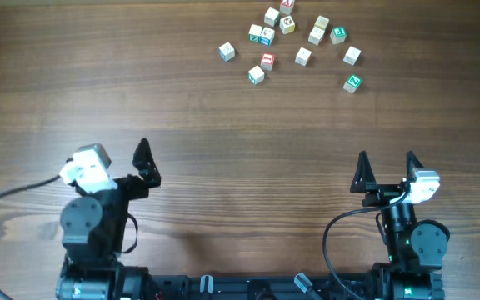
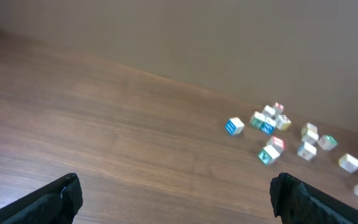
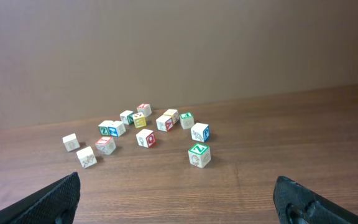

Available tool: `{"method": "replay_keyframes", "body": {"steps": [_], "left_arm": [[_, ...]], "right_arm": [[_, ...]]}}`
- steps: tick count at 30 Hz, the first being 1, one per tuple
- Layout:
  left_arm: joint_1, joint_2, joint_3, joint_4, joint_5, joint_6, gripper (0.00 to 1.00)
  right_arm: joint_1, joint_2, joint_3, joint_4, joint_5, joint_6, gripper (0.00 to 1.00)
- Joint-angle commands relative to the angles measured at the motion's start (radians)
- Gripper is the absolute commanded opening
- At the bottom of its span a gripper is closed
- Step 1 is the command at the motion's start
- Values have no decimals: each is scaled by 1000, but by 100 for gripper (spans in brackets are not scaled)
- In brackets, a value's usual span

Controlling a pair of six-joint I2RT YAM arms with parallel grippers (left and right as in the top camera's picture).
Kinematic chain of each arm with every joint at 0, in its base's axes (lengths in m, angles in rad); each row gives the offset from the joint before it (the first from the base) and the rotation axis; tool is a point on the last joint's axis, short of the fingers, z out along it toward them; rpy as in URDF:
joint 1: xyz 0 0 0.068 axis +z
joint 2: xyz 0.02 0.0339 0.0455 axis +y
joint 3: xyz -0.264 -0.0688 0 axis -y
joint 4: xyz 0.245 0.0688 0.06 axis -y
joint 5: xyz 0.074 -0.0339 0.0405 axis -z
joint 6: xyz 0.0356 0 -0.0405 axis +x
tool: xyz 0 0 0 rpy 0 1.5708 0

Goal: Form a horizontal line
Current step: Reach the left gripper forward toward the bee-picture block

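Several small pale wooden letter cubes lie scattered at the far middle of the table (image 1: 290,37). They have red, blue, green and yellow marks. A green "Z" cube (image 1: 352,82) sits nearest, apart from the rest, and shows in the right wrist view (image 3: 199,155). No straight row of three touching cubes shows in any view. My left gripper (image 1: 117,162) is open and empty near the front left. My right gripper (image 1: 387,162) is open and empty near the front right. The cubes show far off in the left wrist view (image 2: 278,140), beyond the open jaws (image 2: 176,199).
The brown wooden table (image 1: 223,167) lies bare between the grippers and the cubes. A plain wall stands behind the cubes (image 3: 179,50). Two cubes with green and blue tops touch each other (image 3: 109,129). The right jaws (image 3: 179,199) frame bare wood.
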Motion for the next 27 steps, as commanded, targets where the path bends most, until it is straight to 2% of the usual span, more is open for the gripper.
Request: {"method": "replay_keyframes", "body": {"steps": [1, 3, 6, 11, 15, 27], "left_arm": [[4, 78, 134, -58, 37, 20, 100], [4, 128, 214, -130, 75, 20, 100], [4, 150, 240, -169, 259, 20, 100], [4, 150, 243, -107, 443, 17, 100], [4, 198, 307, -96, 423, -27, 100], [1, 794, 717, -152, 429, -91, 100]], "right_arm": [[4, -3, -1, 6, -16, -18, 100], [4, -3, -1, 6, -16, -18, 100], [4, -3, -1, 6, -16, -18, 100], [4, -3, -1, 6, -16, -18, 100], [4, -3, -1, 6, -16, -18, 99], [4, -3, -1, 6, -16, -18, 100]]}}
